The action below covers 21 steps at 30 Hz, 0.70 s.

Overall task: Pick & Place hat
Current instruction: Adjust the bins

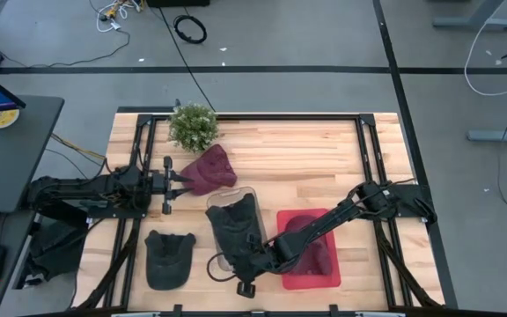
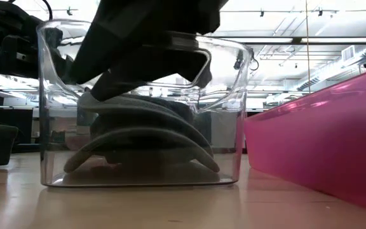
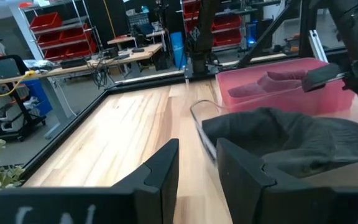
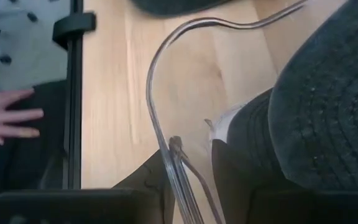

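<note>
Clear bin (image 1: 236, 195) rim pinched by right pincer (image 1: 252, 269), seemingly, grey hat (image 1: 234, 224) inside, left pincer (image 1: 181, 182) ajar

The clear bin (image 1: 235, 227) stands mid-table and serves as the landmark. Its mouth is filled by a dark hat (image 1: 236, 220), and the right gripper (image 1: 252, 261) sits at its near wall, one finger on each side of the rim, so entry from above is blocked. The red tray (image 1: 309, 275) lies just right of the bin, with the right arm slanting over it. Left of the bin a black cap (image 1: 168, 258) occupies the near boards. Behind-left of the bin, a maroon hat (image 1: 209, 169) and a plant (image 1: 193, 126) crowd the left gripper (image 1: 186, 180). Bare table (image 1: 306, 163) lies open behind-right of the bin.
</note>
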Each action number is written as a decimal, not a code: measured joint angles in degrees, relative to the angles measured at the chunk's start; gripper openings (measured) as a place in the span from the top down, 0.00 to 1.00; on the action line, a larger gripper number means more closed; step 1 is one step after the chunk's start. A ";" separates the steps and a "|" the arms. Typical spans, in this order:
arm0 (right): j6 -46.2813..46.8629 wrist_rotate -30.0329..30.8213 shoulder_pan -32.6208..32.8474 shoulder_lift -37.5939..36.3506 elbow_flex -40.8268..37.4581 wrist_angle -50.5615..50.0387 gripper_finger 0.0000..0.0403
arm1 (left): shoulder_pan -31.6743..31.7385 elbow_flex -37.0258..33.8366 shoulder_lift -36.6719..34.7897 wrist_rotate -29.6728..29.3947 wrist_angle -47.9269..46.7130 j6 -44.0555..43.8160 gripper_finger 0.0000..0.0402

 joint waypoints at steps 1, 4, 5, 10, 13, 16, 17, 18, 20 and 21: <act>1.00 0.04 -0.16 0.02 -0.01 0.14 0.75 | 0.00 -0.01 0.00 -0.02 0.00 -0.01 0.71; 2.48 0.57 -0.31 -0.04 -0.02 0.40 0.77 | 0.00 0.00 0.00 -0.01 0.00 -0.01 0.71; 2.46 0.76 -0.33 -0.04 -0.02 0.72 0.78 | 0.00 0.00 0.00 -0.02 0.00 -0.01 0.71; 2.25 0.87 -0.33 -0.13 -0.02 0.87 0.82 | 0.00 0.01 0.00 -0.02 0.00 0.00 0.71; 1.05 0.96 -0.30 -0.16 -0.02 0.90 0.87 | 0.00 -0.01 0.00 0.00 0.00 -0.01 0.71; -0.20 1.11 -0.30 -0.28 -0.02 1.14 0.93 | 0.00 0.00 0.00 -0.01 -0.01 0.01 0.71; -0.82 1.05 -0.30 -0.32 -0.02 1.26 0.95 | 0.00 0.01 0.00 0.00 0.00 0.01 0.71; -1.31 0.91 -0.33 -0.34 -0.02 1.56 0.97 | 0.00 0.01 0.00 -0.02 -0.02 0.00 0.71; -2.36 0.51 -0.35 -0.35 -0.02 2.77 0.98 | 0.00 0.00 0.00 -0.01 -0.02 -0.01 0.71; -2.67 0.18 -0.33 -0.35 -0.04 3.63 0.99 | 0.00 -0.01 0.00 -0.01 -0.02 0.01 0.71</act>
